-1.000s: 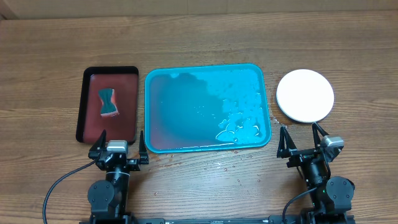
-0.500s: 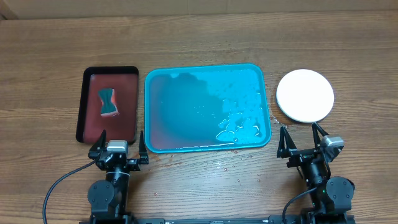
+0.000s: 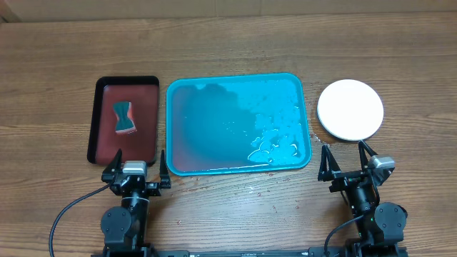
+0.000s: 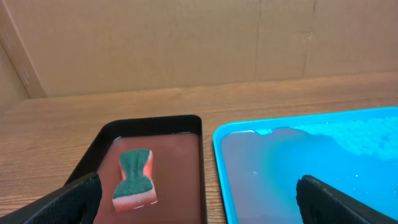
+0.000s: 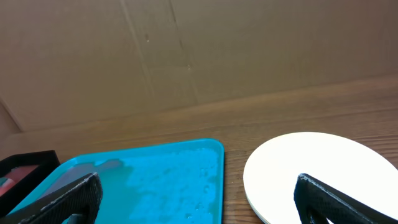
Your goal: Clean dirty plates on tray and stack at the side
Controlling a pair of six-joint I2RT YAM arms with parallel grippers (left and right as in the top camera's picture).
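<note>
The turquoise tray (image 3: 239,123) lies in the middle of the table, wet, with no plates on it; it also shows in the left wrist view (image 4: 311,162) and the right wrist view (image 5: 149,180). A white plate (image 3: 350,108) sits to the right of the tray, on top of a stack whose lower plates are hidden; it also shows in the right wrist view (image 5: 311,171). The blue and yellow-green plates are not visible. My left gripper (image 3: 136,169) is open and empty at the front left. My right gripper (image 3: 347,167) is open and empty at the front right.
A black tray with dark red inside (image 3: 125,118) lies left of the turquoise tray and holds a green and red sponge (image 3: 125,118), which also shows in the left wrist view (image 4: 135,177). Water drops lie on the table by the tray's front right corner (image 3: 325,146).
</note>
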